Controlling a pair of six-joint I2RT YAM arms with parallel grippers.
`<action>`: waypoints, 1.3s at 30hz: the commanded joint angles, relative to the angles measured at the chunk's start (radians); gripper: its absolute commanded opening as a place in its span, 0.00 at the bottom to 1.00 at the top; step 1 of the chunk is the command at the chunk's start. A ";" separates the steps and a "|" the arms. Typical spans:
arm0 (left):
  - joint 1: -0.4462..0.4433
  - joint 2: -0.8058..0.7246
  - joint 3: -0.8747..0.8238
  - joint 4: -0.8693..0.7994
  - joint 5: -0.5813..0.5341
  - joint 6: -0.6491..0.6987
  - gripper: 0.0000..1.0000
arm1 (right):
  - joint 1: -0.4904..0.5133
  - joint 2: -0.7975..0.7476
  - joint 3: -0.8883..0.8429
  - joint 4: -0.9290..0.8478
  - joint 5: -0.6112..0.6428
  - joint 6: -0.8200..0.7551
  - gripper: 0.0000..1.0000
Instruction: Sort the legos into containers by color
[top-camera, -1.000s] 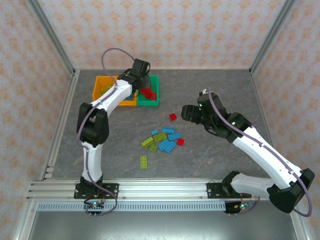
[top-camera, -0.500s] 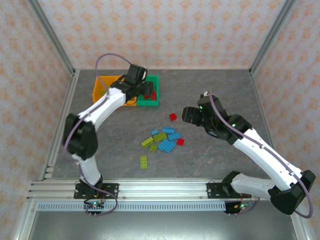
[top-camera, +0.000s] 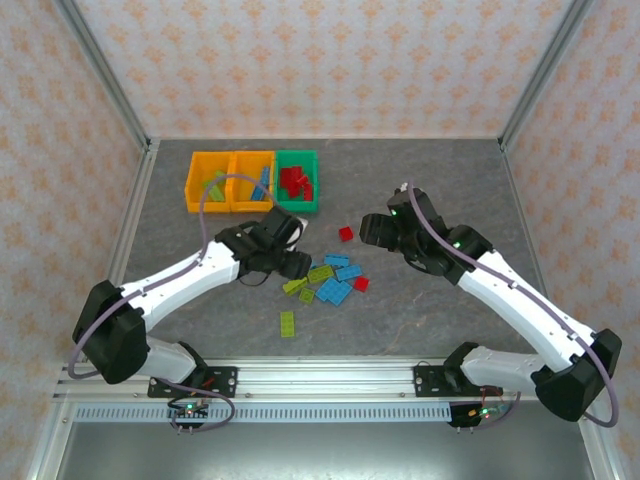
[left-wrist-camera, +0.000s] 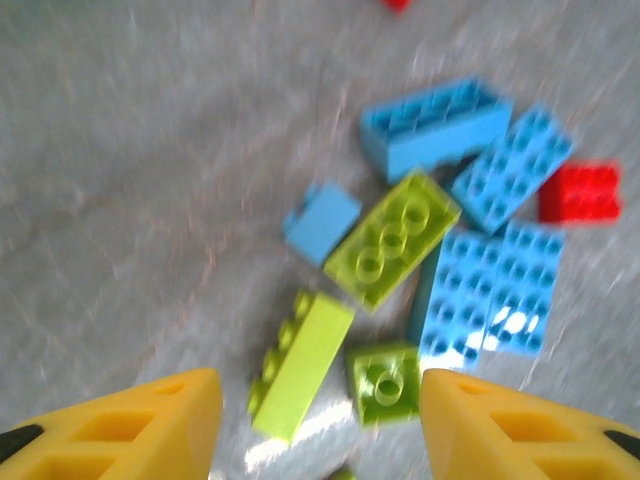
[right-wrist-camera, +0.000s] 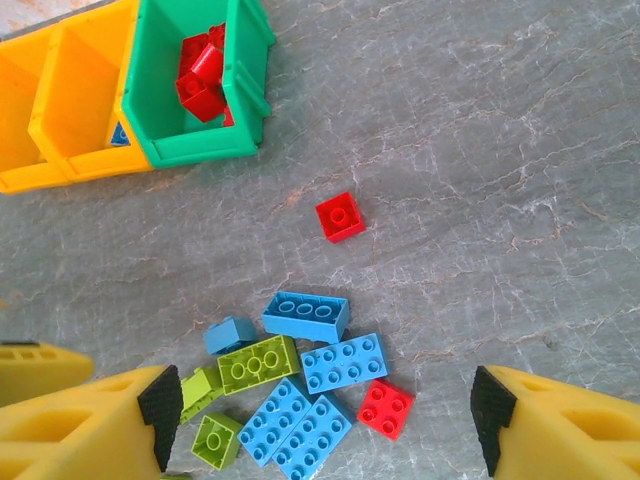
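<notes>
Currently the containers (top-camera: 230, 160) stand as a joined row in the upper left of the top view, on the grey table (top-camera: 450, 170). The two orange-yellow bins (top-camera: 210, 206) take the left and middle positions, and the green bin (top-camera: 297, 208) closes the row on the right. The green bin holds red bricks (top-camera: 293, 182). The middle bin shows a blue piece and the left bin shows lime pieces (too small to resolve further).

The loose legos (top-camera: 330, 280) lie in a cluster at the centre of the table, well apart from the containers. A single red brick (top-camera: 346, 234) lies on its own above the cluster. A lone lime brick (top-camera: 288, 323) lies below it, towards the lower edge.

The left gripper (top-camera: 293, 264) sits just left of the cluster. In the left wrist view its jaws stand open with nothing gripped, one of the yellow fingers (left-wrist-camera: 130, 425) in each lower corner. On the table between them lie a long lime brick (left-wrist-camera: 300, 365), tipped on its side, and a small lime brick (left-wrist-camera: 385, 378). Flat blue bricks (left-wrist-camera: 490, 290) lie to the right.

The right gripper (top-camera: 370, 228) hangs just right of the single red brick. In the right wrist view its jaws are apart and empty. The green bin sits in the upper left of that frame and the cluster at lower centre.
</notes>
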 joint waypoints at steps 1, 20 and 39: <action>-0.018 0.033 -0.004 -0.113 0.057 0.052 0.55 | 0.004 0.016 -0.004 0.024 0.002 0.001 0.78; -0.017 0.269 -0.029 0.010 -0.092 0.047 0.37 | 0.004 0.003 -0.002 -0.005 0.013 0.006 0.78; 0.161 -0.050 -0.053 0.107 -0.002 -0.039 0.11 | 0.004 -0.008 -0.016 0.004 0.021 0.011 0.78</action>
